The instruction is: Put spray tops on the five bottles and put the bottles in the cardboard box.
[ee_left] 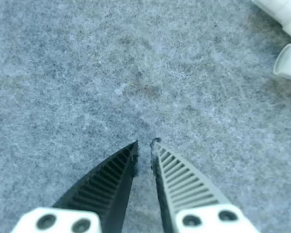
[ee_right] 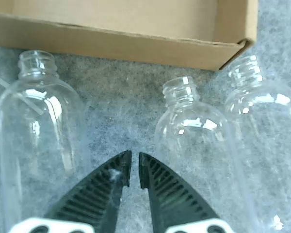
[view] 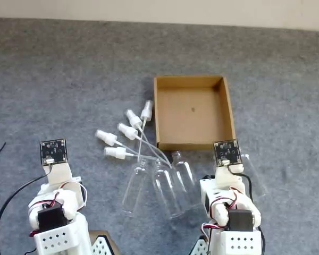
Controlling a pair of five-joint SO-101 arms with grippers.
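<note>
1. The right pincer (ee_right: pixel 135 160) is pressed nearly together and grips nothing. It hangs over the table (view: pixel 69 79) at the lower right of the high view, its tips above the gap between two clear bottles (ee_right: pixel 199 141).
2. The left pincer (ee_left: pixel 144 145) is likewise drawn together and empty, low over bare table at the lower left of the high view, with two white spray tops (view: pixel 116 153) just ahead of it.
3. The bottles lie on their sides along the lower middle of the high view. One more lies to the right of the right arm.
4. Their long axes run roughly bottom to top of that frame, slightly fanned, with open necks aimed at the cardboard box (view: pixel 158 111).
5. Five spray tops lie loose left of the box. Their heads point toward the upper left and their thin tubes trail down-right toward the bottle necks.
6. As I judge it, nothing is done yet: every neck in sight is bare and the box in the upper middle is empty. All the capping and all the packing remain.
</note>
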